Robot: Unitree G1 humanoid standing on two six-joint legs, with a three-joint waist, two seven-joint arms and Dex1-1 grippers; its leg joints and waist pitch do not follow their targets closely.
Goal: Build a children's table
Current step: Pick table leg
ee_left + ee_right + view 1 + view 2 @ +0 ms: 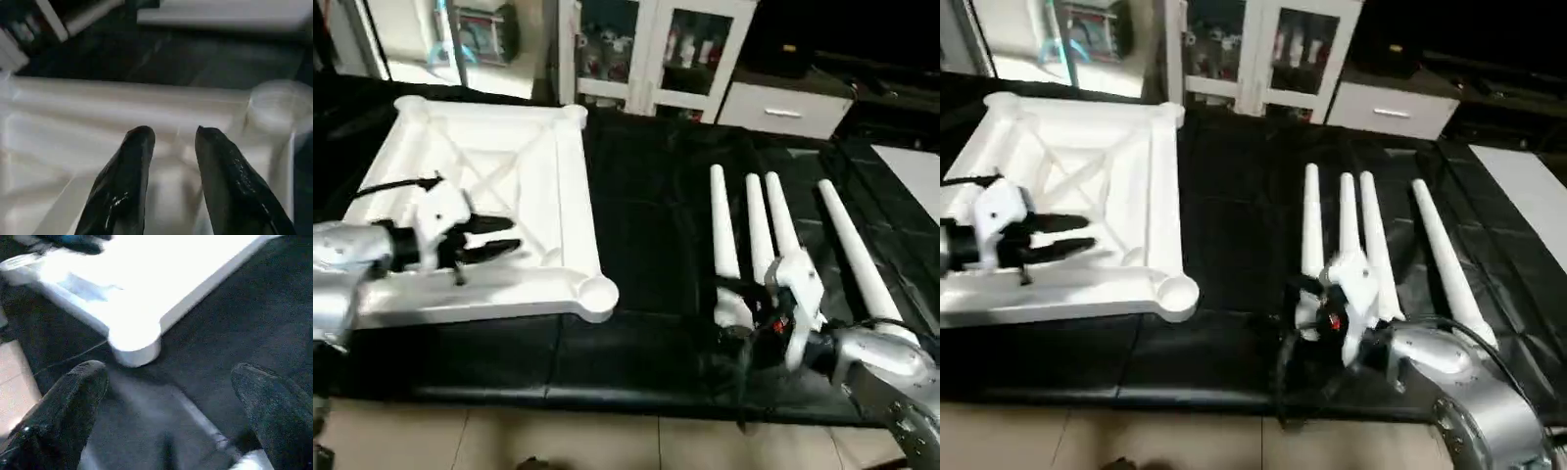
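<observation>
The white tabletop [576, 186] lies upside down at the left on black cloth, its X-braced ribs and round corner sockets [597, 292] facing up. My left gripper [505, 238] hovers over its near rim, open, with nothing between its fingers [132, 161]. Four white tapered legs [756, 225] lie side by side at the right, thick ends toward me. My right gripper [742, 315] sits at the thick end of the leftmost leg [722, 230]. It is open wide, and nothing lies between the fingers.
The black cloth [646, 245] covers the work surface, whose front edge drops to a tiled floor [607, 441]. A white cabinet with glass doors [656, 49] and a white drawer unit [783, 110] stand behind. A white sheet [913, 168] lies at the far right.
</observation>
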